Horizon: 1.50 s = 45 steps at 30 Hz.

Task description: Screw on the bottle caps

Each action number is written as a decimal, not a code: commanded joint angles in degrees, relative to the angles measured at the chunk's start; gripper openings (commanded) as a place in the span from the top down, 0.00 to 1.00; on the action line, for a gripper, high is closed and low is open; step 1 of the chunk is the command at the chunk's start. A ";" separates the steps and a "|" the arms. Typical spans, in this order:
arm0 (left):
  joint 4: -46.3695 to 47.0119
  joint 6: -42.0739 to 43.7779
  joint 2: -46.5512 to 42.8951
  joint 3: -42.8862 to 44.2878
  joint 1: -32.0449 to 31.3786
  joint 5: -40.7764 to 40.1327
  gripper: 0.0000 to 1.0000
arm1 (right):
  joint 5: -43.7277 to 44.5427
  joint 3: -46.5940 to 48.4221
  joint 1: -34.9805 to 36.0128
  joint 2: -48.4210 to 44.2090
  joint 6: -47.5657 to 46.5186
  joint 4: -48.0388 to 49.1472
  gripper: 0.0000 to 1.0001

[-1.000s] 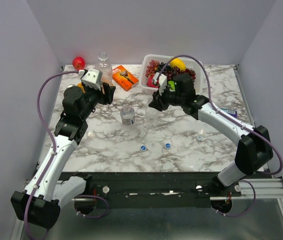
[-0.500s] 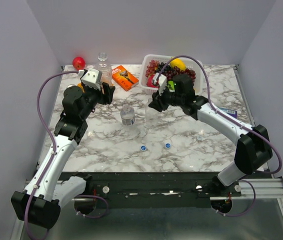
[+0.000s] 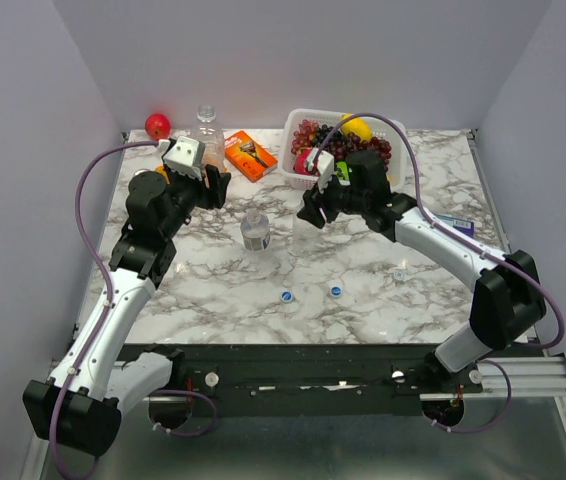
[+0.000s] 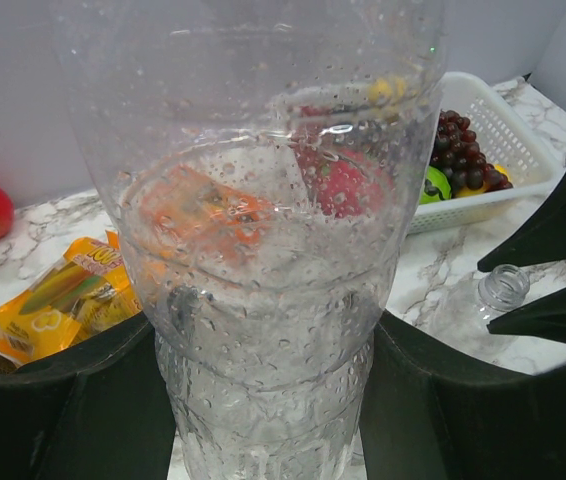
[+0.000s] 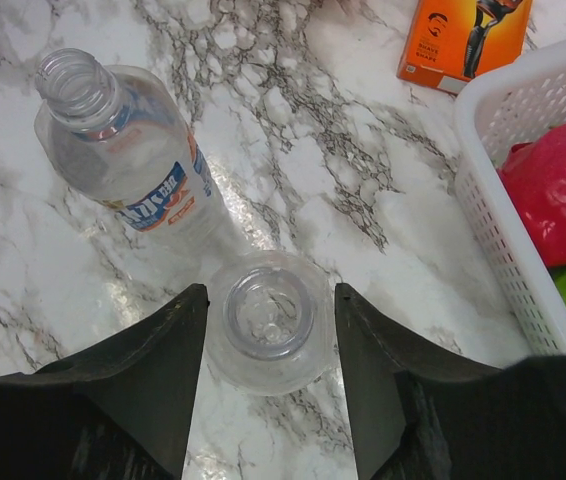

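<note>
Left tool (image 4: pixel 268 400) clamps a clear bottle (image 4: pixel 263 200). Right tool (image 5: pixel 270 295), parted, straddles a second bottle (image 5: pixel 268 330) standing upright and uncapped. Bottle caps (image 3: pixel 335 291) lie on the tabletop (image 3: pixel 213 280) towards the bases, nearer the right arm.

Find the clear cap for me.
In the top view, the clear cap lies loose right of centre, just right of the nearer blue cap.

Black-and-white arms (image 3: pixel 115 305), purple cables (image 3: pixel 76 215)

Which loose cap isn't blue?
The whitish cap, rightmost of the three; the two blue caps lie side by side to its left.
</note>
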 commanded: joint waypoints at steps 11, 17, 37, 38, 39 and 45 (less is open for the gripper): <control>1.12 -0.10 -0.83 -0.62 0.33 1.46 1.00 | 4.13 -5.44 0.36 -9.72 1.27 -4.91 0.06; 1.21 -0.36 -1.97 -2.11 0.33 1.02 1.00 | 1.13 -12.64 1.06 -15.27 8.64 -13.35 0.10; 1.21 2.36 -7.07 -8.53 1.03 -0.47 1.00 | 11.33 -20.30 6.87 -3.76 25.88 -21.71 0.31; 1.21 2.19 -7.68 -8.70 1.03 -0.47 1.00 | 12.03 -19.52 6.87 -3.23 25.79 -21.71 0.32; 1.21 2.18 -7.95 -9.14 1.03 -0.39 1.00 | 12.47 -19.16 6.87 -2.62 25.97 -21.80 0.32; 1.04 1.75 -9.71 -10.20 1.03 -1.17 1.00 | 15.02 -17.58 6.87 1.25 26.23 -21.36 0.33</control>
